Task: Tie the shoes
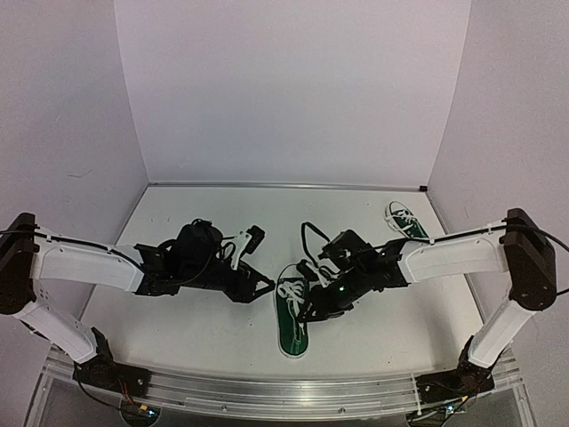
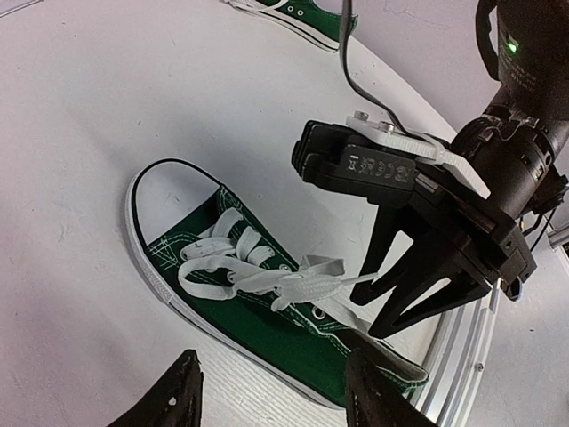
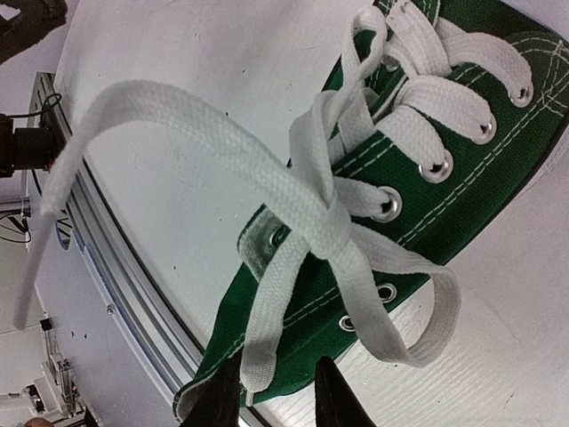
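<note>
1. Just ahead of my right pincer [image 3: 277,391], one green shoe [image 3: 444,205] lies on the white surface [image 3: 204,71]. Its heel end is nearest my fingertips and its toe points away from them.
2. Its white lace [image 3: 324,222] is crossed in one loose knot over the eyelets. A long strand arcs off to that pincer's left and a loop sags to its right.
3. A metal rail [image 3: 107,267] runs along the surface's edge on the left of that pincer.
4. My right pincer is narrow but not closed. A lace strand runs down between its fingers, close against one, with a gap to the other.
5. My left pincer [image 2: 280,391] stands wide and holds nothing. The same shoe lies just ahead of it, and my right pincer stands over the heel end.
6. The second shoe [image 2: 302,13] lies well beyond my left pincer, apart from everything.
</note>
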Robot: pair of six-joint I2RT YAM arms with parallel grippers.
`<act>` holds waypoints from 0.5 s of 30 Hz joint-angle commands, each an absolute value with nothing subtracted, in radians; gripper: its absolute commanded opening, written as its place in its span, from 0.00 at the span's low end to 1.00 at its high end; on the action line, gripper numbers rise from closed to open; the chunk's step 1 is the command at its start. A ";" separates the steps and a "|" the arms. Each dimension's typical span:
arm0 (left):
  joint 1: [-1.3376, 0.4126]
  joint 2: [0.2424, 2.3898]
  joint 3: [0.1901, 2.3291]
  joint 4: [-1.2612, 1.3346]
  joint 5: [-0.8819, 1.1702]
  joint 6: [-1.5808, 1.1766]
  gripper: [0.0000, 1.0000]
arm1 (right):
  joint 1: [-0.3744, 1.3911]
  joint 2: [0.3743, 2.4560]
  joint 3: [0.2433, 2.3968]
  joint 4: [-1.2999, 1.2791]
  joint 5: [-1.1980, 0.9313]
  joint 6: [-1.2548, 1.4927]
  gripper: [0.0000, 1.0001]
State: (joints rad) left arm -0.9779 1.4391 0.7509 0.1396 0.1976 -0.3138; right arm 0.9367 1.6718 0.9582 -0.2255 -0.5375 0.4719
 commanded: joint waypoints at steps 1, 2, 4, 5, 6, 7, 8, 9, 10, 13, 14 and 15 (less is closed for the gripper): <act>-0.973 1.425 0.752 0.163 0.184 -0.307 0.54 | 0.936 1.674 0.991 -0.209 -0.549 0.474 0.30; -0.972 1.425 0.753 0.163 0.184 -0.308 0.54 | 0.936 1.671 0.990 -0.206 -0.550 0.475 0.30; -0.973 1.427 0.753 0.163 0.184 -0.308 0.53 | 0.936 1.677 0.989 -0.202 -0.554 0.476 0.31; -0.973 1.427 0.753 0.163 0.184 -0.308 0.53 | 0.936 1.684 0.989 -0.201 -0.554 0.474 0.31; -0.972 1.426 0.752 0.163 0.184 -0.309 0.54 | 0.936 1.692 0.990 -0.201 -0.551 0.474 0.32; -0.973 1.425 0.752 0.163 0.183 -0.310 0.54 | 0.936 1.704 0.991 -0.200 -0.550 0.472 0.33; -0.973 1.424 0.752 0.163 0.182 -0.310 0.53 | 0.935 1.714 0.992 -0.198 -0.551 0.471 0.33; -0.973 1.423 0.752 0.163 0.181 -0.310 0.53 | 0.936 1.722 0.992 -0.196 -0.553 0.471 0.33; -0.973 1.422 0.752 0.163 0.183 -0.310 0.54 | 0.936 1.727 0.992 -0.192 -0.556 0.471 0.33; -0.973 1.419 0.755 0.163 0.195 -0.304 0.55 | 0.936 1.729 0.991 -0.186 -0.556 0.474 0.22; -0.974 1.421 0.758 0.163 0.199 -0.301 0.56 | 0.935 1.725 0.991 -0.186 -0.553 0.476 0.19; -0.974 1.424 0.761 0.165 0.204 -0.295 0.57 | 0.935 1.716 0.990 -0.186 -0.548 0.479 0.17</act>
